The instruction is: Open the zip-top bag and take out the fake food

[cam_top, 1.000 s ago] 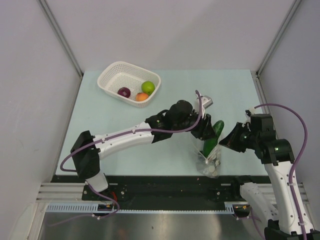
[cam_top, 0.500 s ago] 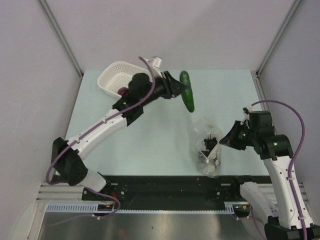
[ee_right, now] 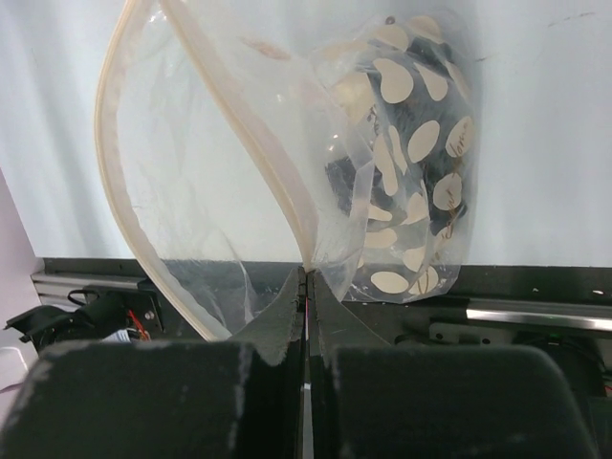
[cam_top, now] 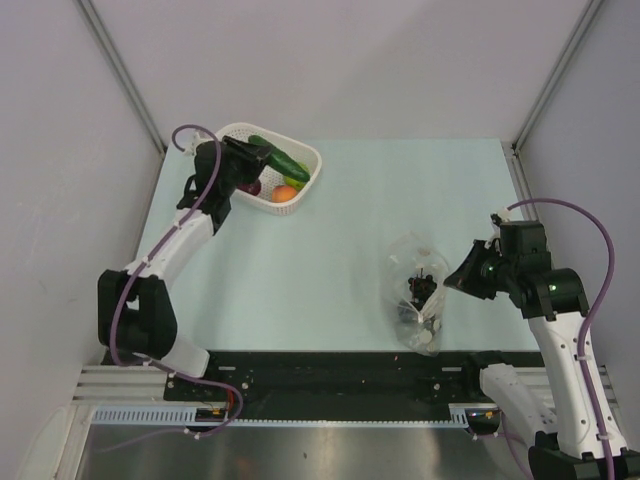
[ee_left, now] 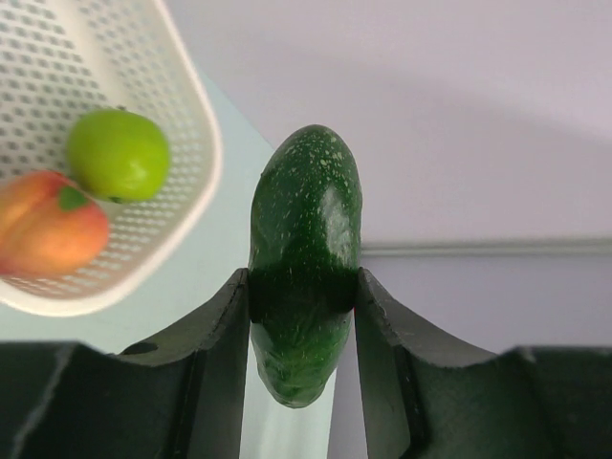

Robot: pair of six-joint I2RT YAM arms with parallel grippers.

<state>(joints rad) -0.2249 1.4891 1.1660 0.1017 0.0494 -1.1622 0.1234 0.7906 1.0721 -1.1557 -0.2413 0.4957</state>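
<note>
Zip-top bag (ee_right: pixel 287 163) clear, crinkly plastic; cucumber (ee_left: pixel 306 225) glossy, speckled green; basket (ee_left: pixel 198 124) white perforated plastic

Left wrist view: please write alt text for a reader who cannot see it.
The left tool grips a dark green cucumber. At upper left, a white basket holds a green apple and an orange fruit.

text: none legible | labels: none | numbers: none
</note>
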